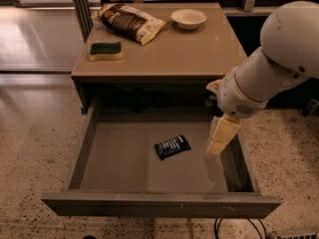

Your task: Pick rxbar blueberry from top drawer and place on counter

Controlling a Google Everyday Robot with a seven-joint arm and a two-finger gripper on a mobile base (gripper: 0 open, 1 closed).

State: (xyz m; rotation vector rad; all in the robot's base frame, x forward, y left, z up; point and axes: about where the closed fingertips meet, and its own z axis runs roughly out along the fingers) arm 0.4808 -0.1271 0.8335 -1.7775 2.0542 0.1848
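Rxbar blueberry (pixel 172 147): lies flat on the bare bottom of the top drawer (pixel 114 166), near the middle and a little to the right. It sits at a slant with the white lettering facing up.
Top drawer: pulled out toward the camera; grey-brown, with low side walls and a plain front panel.
End effector (pixel 215 148): cream-coloured and pointing down inside the drawer's right part. It is just right of the bar, apart from it, and close to the right wall. Its fingers are apart.
Arm (pixel 269 68): thick and white, coming in from the upper right.
Table (pixel 169 54): smooth tan top over a dark frame, directly above the drawer.
On the table: a green-and-yellow sponge (pixel 105 50) near the left edge, a brown-and-cream snack bag (pixel 130 21) at back left, and a pale bowl (pixel 188 18) to its right.
Floor (pixel 30 148): speckled terrazzo around the cabinet, with dark cables (pixel 239 228) at lower right.
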